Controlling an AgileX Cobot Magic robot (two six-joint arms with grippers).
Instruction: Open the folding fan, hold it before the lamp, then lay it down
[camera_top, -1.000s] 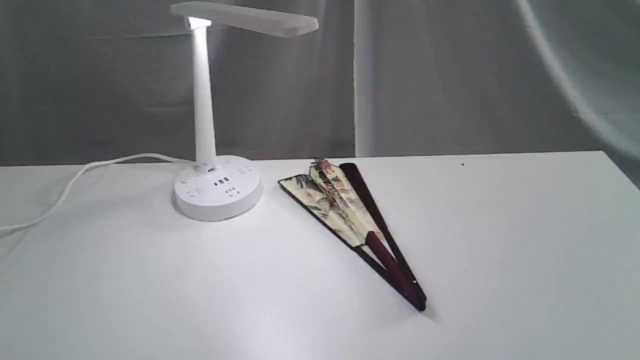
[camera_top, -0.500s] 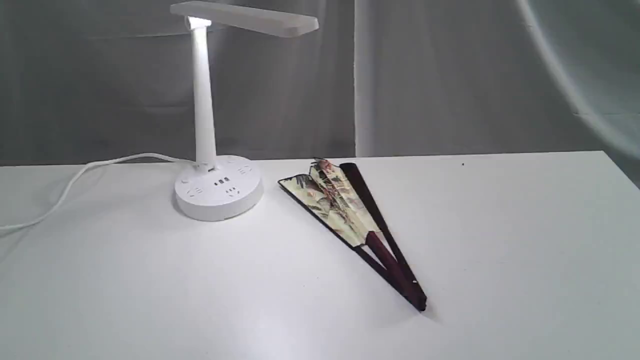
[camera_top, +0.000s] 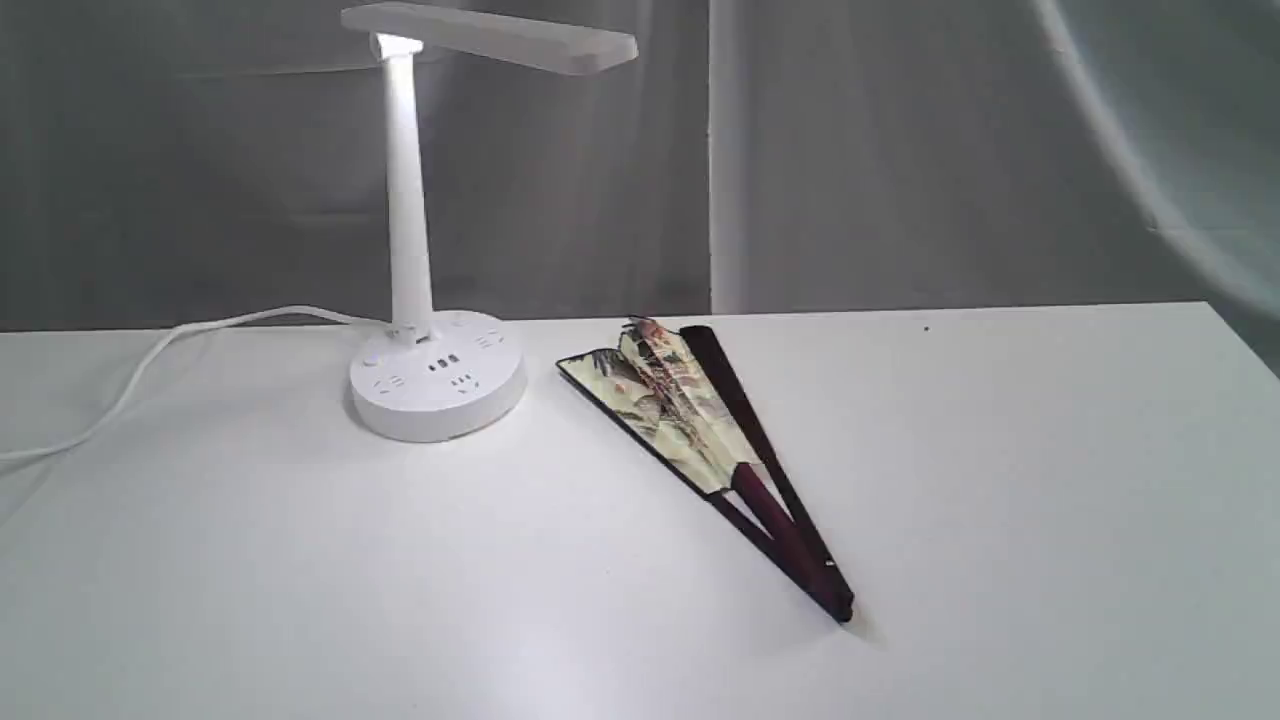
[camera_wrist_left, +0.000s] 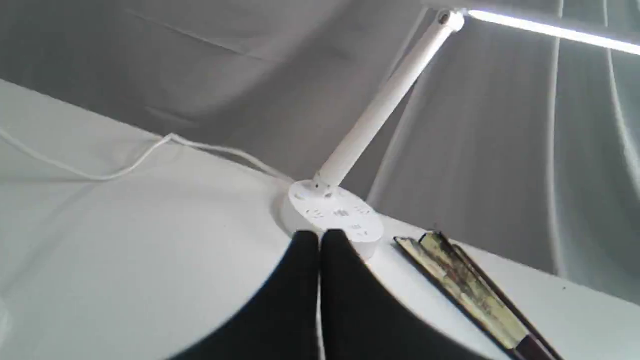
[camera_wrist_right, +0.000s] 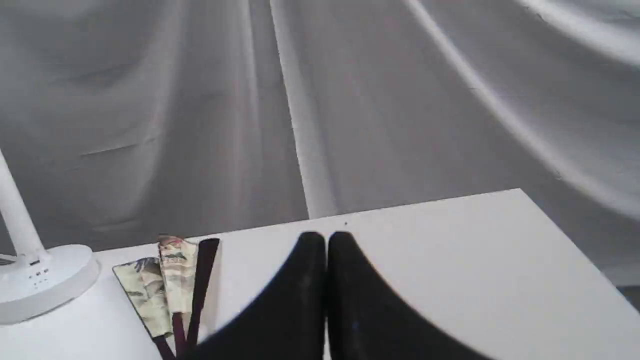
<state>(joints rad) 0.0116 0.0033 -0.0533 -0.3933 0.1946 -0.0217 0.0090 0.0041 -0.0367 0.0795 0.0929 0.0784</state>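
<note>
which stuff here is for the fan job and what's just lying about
For the job: fan; lamp.
Just there: cord; table; curtain.

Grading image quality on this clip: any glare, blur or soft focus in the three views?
Exterior view: folding fan crisp, hazy pale arc upper right. Left wrist view: light strip of the lamp blown out, left gripper featureless black. Right wrist view: right gripper soft-edged, fan sharp.
</note>
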